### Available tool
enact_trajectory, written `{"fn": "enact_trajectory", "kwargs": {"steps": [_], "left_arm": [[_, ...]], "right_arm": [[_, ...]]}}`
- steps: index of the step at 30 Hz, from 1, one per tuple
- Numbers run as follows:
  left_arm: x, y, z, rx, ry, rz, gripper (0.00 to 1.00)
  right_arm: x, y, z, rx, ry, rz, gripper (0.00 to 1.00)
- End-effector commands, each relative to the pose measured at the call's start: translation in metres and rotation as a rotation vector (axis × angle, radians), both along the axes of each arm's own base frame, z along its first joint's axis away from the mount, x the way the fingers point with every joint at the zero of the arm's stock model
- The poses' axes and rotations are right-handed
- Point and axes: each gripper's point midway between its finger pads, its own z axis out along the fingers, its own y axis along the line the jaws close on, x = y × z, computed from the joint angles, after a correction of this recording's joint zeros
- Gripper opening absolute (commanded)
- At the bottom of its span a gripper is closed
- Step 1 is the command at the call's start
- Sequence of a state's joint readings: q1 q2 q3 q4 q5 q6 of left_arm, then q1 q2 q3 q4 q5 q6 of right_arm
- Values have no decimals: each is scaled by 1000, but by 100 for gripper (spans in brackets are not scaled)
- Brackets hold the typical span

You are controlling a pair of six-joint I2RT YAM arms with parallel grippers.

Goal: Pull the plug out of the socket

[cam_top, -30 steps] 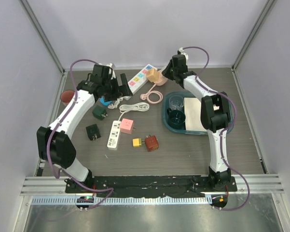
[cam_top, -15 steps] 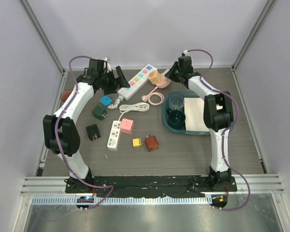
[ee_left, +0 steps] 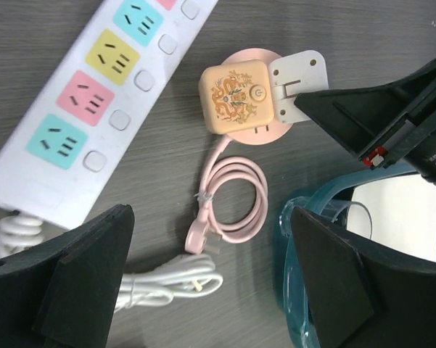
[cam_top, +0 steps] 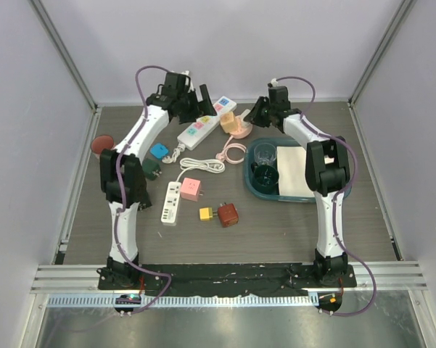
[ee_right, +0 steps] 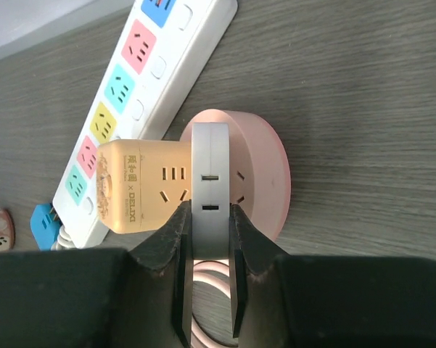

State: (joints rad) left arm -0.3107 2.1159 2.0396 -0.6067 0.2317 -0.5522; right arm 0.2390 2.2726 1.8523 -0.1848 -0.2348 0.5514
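A white plug [ee_right: 210,185] sits in a round pink socket [ee_right: 265,174], next to an orange cube adapter [ee_right: 141,185] on the same socket. My right gripper [ee_right: 210,217] is shut on the white plug, one finger on each flat side. In the top view the right gripper [cam_top: 255,114] is at the socket [cam_top: 241,127] near the back of the table. My left gripper [ee_left: 210,290] is open and empty, hovering above the socket's pink cord [ee_left: 236,199]. The left wrist view shows the cube [ee_left: 236,98] and plug [ee_left: 299,72] from above.
A long white power strip [cam_top: 199,125] with coloured outlets lies just left of the socket. A teal tray [cam_top: 250,177] holding glasses and paper is to the right. A white cable [ee_left: 167,279], a smaller strip [cam_top: 172,203] and loose adapters [cam_top: 228,214] lie nearer.
My left arm has swung right and toward the back, from the left adapters to above the power strip and socket. My right gripper has shifted slightly at the socket.
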Motion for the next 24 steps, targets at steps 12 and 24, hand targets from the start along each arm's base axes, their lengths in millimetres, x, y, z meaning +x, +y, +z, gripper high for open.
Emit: {"fn": "enact_trajectory", "kwargs": {"steps": [12, 24], "left_arm": [[31, -69, -46, -50, -42, -55, 100], [44, -72, -70, 8, -38, 27, 97]], "right_arm": [[-18, 19, 4, 4, 9, 88, 1], [-35, 45, 8, 13, -2, 131, 1]]}}
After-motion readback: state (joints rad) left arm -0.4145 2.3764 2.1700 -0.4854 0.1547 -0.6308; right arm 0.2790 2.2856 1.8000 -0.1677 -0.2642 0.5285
